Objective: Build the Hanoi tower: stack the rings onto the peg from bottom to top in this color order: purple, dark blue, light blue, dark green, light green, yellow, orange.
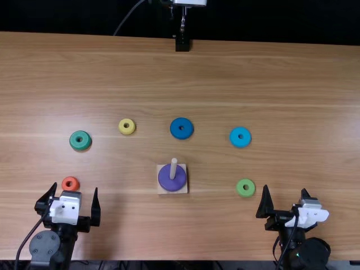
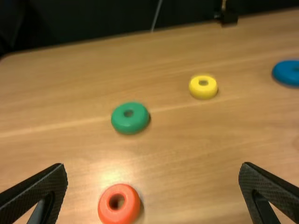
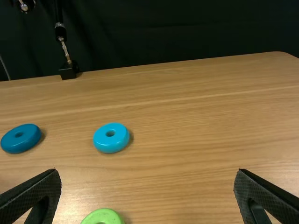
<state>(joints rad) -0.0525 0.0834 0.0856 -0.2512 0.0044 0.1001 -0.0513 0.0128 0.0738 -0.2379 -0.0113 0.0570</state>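
Purple ring [image 1: 165, 179] sits around the peg [image 1: 174, 166]; dark blue ring [image 1: 175, 127], light blue ring [image 1: 234, 138], light green ring [image 1: 240, 192], dark green ring [image 1: 74, 142], yellow ring [image 1: 122, 129] and orange ring [image 1: 66, 185] lie apart on the tabletop [image 1: 214, 73]. Left end effector [image 1: 76, 186] and right end effector [image 1: 284, 188] both stand wide.

Seven rings [image 1: 175, 128], one peg [image 1: 173, 167]
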